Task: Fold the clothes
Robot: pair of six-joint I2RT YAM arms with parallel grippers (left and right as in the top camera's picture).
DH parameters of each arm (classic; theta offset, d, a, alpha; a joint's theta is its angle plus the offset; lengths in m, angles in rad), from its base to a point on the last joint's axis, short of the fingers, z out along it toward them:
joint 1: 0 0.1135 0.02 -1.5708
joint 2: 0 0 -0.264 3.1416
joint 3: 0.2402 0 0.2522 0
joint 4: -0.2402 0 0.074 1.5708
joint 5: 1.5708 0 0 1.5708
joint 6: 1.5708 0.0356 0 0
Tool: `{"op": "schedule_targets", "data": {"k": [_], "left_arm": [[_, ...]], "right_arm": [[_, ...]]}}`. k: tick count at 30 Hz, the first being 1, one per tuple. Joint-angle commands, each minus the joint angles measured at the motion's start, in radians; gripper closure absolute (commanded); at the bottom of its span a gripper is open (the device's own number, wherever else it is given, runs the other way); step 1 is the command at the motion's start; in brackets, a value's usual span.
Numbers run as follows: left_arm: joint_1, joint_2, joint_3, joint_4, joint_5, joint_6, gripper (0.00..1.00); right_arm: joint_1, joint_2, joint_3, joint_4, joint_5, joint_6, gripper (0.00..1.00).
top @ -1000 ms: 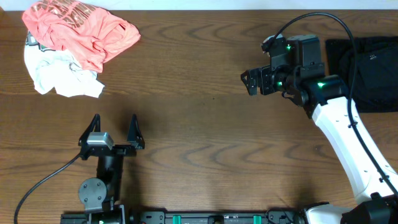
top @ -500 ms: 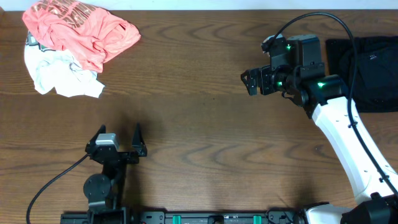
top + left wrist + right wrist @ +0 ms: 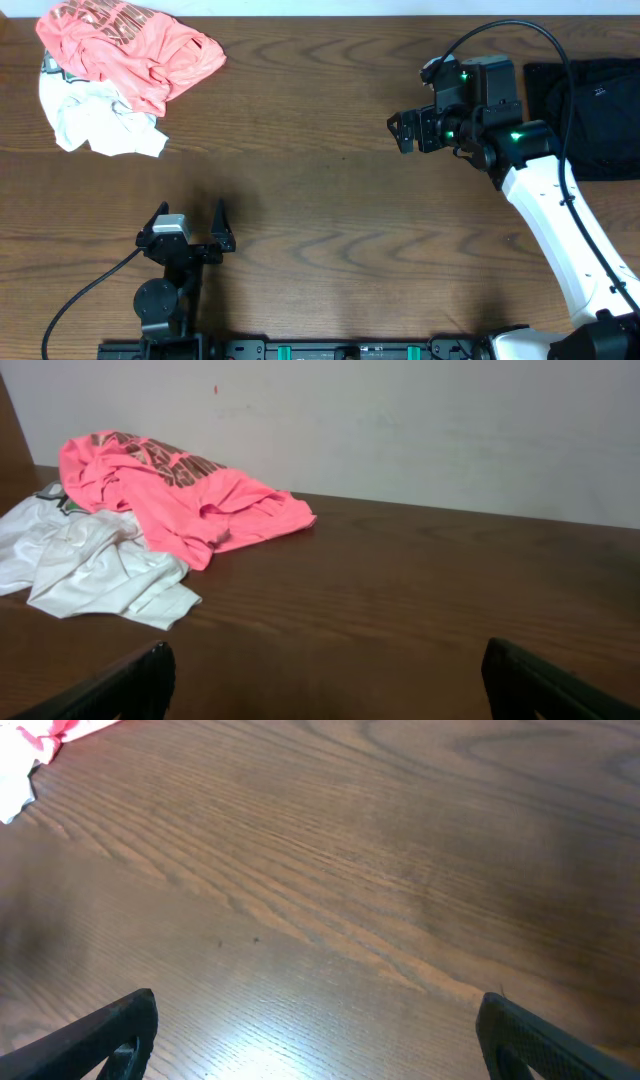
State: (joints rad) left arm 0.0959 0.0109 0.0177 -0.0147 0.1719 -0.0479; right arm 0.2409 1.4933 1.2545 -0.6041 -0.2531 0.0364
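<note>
Folded black garments (image 3: 590,115) lie stacked at the table's right edge, behind my right arm. My right gripper (image 3: 404,131) is open and empty over bare wood, left of that stack; its fingertips frame bare table in the right wrist view (image 3: 315,1030). My left gripper (image 3: 190,213) is open and empty near the table's front left, pulled back by its base; its fingers show at the bottom corners of the left wrist view (image 3: 325,680). No garment is held.
A crumpled coral-pink printed shirt (image 3: 130,45) lies on a white garment (image 3: 95,120) at the far left corner; both also show in the left wrist view, pink (image 3: 180,490) and white (image 3: 95,560). A pale wall (image 3: 400,420) stands behind the table.
My left gripper lowered at the front edge, then held still. My right arm has not moved.
</note>
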Motion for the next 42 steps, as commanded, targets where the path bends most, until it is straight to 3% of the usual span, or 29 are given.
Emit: {"op": "schedule_targets", "data": {"k": [1, 19, 24, 30, 37, 42], "left_arm": [[-0.003, -0.006, -0.014, -0.041, 0.006, 0.006, 0.02], [-0.003, -0.006, -0.013, -0.041, 0.006, 0.006, 0.02], [-0.003, -0.006, -0.014, -0.041, 0.006, 0.006, 0.02], [-0.003, -0.006, -0.014, -0.041, 0.006, 0.006, 0.02], [-0.003, -0.006, -0.014, -0.041, 0.006, 0.006, 0.02], [-0.003, -0.006, -0.014, -0.041, 0.006, 0.006, 0.02]], "right_arm": [[0.008, 0.006, 0.002, 0.002, 0.003, -0.016, 0.01], [0.008, 0.005, 0.002, 0.001, 0.003, -0.016, 0.01], [0.01, -0.067, 0.0, 0.01, 0.008, -0.016, 0.01], [0.022, -0.278, -0.1, 0.117, 0.126, -0.016, 0.01], [0.012, -0.693, -0.481, 0.424, 0.194, -0.015, 0.01], [-0.045, -0.984, -0.704, 0.451, 0.193, 0.023, 0.01]]}}
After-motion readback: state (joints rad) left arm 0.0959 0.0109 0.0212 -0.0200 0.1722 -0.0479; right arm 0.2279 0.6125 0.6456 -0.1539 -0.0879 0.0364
